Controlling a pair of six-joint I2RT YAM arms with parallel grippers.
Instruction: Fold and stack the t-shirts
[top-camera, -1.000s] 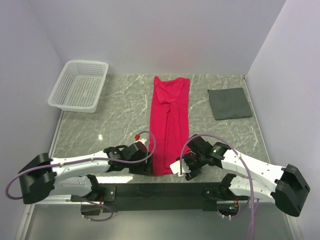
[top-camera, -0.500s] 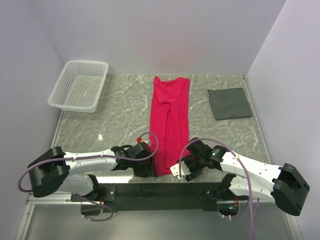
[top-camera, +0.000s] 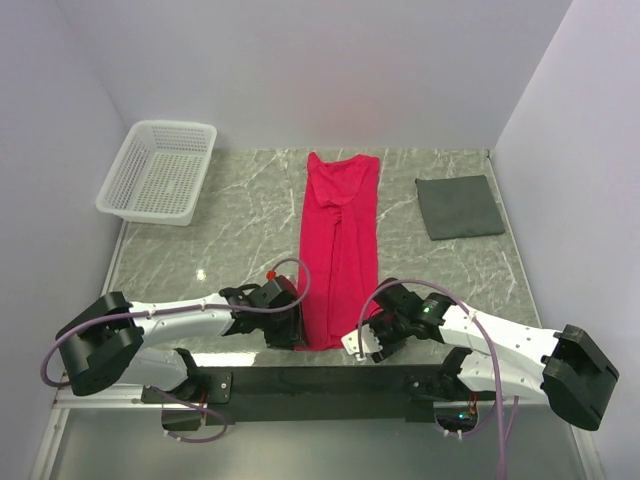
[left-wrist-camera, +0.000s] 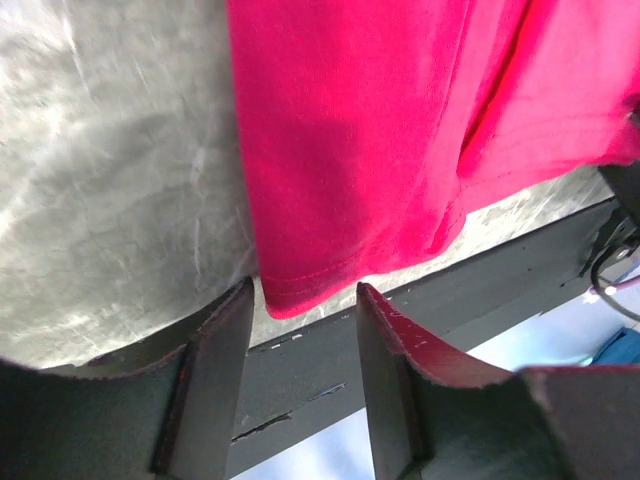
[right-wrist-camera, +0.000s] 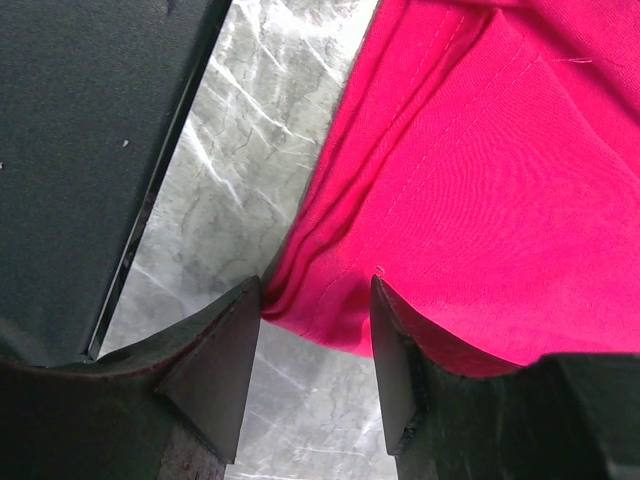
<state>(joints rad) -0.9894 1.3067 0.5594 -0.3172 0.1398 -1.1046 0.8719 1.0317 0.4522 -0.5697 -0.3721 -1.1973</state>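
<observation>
Here, grey marbled table (top-camera: 230, 240), pale walls (top-camera: 300, 70); left end effector (left-wrist-camera: 303, 295), right end effector (right-wrist-camera: 314, 290) agape astride t-shirt (top-camera: 340, 240).

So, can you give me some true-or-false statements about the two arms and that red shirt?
The red t-shirt lies as a long narrow strip on the table. True.
The white basket holds a shirt. False: the basket shows nothing inside.
The left gripper straddles a near corner of the shirt. True.
The right gripper is shut tight on the shirt's collar. False: it stands open at the shirt's other near corner.
</observation>
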